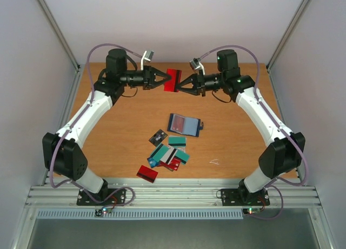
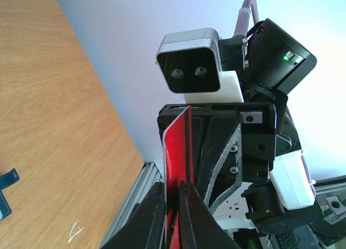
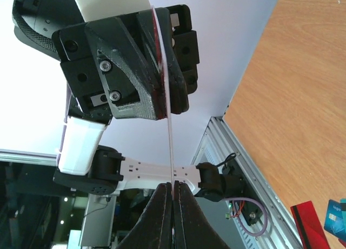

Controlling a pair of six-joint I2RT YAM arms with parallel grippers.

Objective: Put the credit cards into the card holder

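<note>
Overhead view of a wooden table (image 1: 232,135) with two robot arms meeting in the upper middle of the frame. Between them a thin red plastic card (image 1: 172,80) is held up off the table, its long axis running roughly top to bottom in the frame. The left claw (image 1: 163,79) is drawn in narrow and pinches the card's left edge. The right claw (image 1: 181,85) is clamped tight on its right edge, so both grip the same card. The card holder (image 1: 184,124), a dark navy squarish folding wallet, lies open in the middle of the frame with its lighter grey-blue inside showing. It sits well below the held card and a little to the right, its long axis running left to right, and it looks slightly nearer the right arm. Below it is a loose heap of small teal, white and dark plastic cards (image 1: 168,153), and a second red card (image 1: 147,174) lies alone at lower left of the heap. Carrying the card down to the wallet likely needs one claw to let go first. Which way the wallet's pockets open is too small to tell. The right wrist view shows the held card only as a thin pale edge. The left wrist view shows its red face at a steep slant and cuts the wallet off at the lower left corner.
</note>
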